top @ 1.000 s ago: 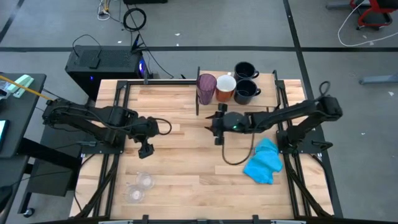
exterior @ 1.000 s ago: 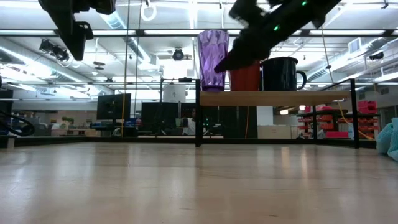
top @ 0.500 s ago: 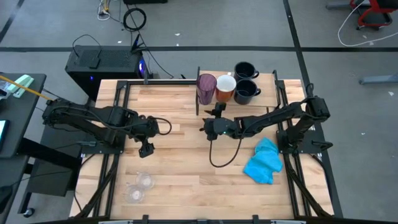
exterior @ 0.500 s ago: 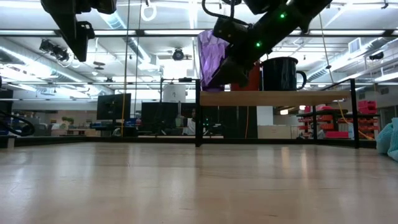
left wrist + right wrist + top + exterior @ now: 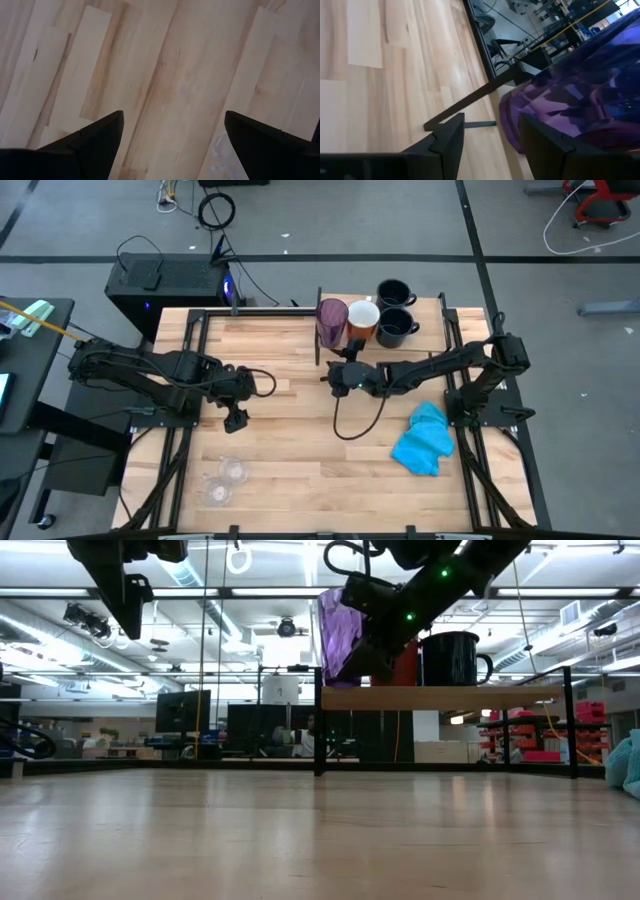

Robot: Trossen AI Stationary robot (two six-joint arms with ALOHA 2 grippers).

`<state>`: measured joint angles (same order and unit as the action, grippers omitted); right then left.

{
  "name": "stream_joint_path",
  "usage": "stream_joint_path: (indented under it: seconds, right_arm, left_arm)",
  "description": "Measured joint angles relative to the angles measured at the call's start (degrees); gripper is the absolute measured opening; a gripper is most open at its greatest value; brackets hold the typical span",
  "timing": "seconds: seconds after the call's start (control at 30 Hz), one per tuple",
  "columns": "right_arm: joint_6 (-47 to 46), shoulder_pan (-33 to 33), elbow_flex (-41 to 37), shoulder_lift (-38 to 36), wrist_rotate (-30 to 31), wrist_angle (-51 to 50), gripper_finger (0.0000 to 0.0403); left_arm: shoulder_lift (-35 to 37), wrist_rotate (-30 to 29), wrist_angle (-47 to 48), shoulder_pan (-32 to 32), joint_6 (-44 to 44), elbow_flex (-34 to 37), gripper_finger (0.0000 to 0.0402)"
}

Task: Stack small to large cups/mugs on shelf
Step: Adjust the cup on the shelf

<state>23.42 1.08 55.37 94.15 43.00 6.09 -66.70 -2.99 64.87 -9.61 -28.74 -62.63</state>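
Seen from above, a wooden bench [image 5: 300, 430] carries a raised shelf [image 5: 420, 315] at its far edge, holding a purple tumbler [image 5: 331, 321], an orange mug [image 5: 362, 322] and two navy mugs [image 5: 395, 313]. Two clear cups [image 5: 227, 480] sit on the bench's near left. The right tool [image 5: 342, 366], fingers partly spread and holding nothing, nears the tumbler's base. To grip well, it should centre the tumbler between its fingers and avoid bumping the orange mug. The left tool [image 5: 236, 420] hovers spread wide, empty.
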Motion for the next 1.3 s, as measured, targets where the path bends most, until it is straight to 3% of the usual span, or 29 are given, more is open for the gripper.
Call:
stream_joint_path:
  seconds: [1.3]
  right_arm:
    - [0.52, -2.39, 0.0, 0.0, -1.51, 1.34, 0.0192]
  left_arm:
    - [0.0, 0.01, -0.88, 0.0, -0.62, 0.0, 0.0355]
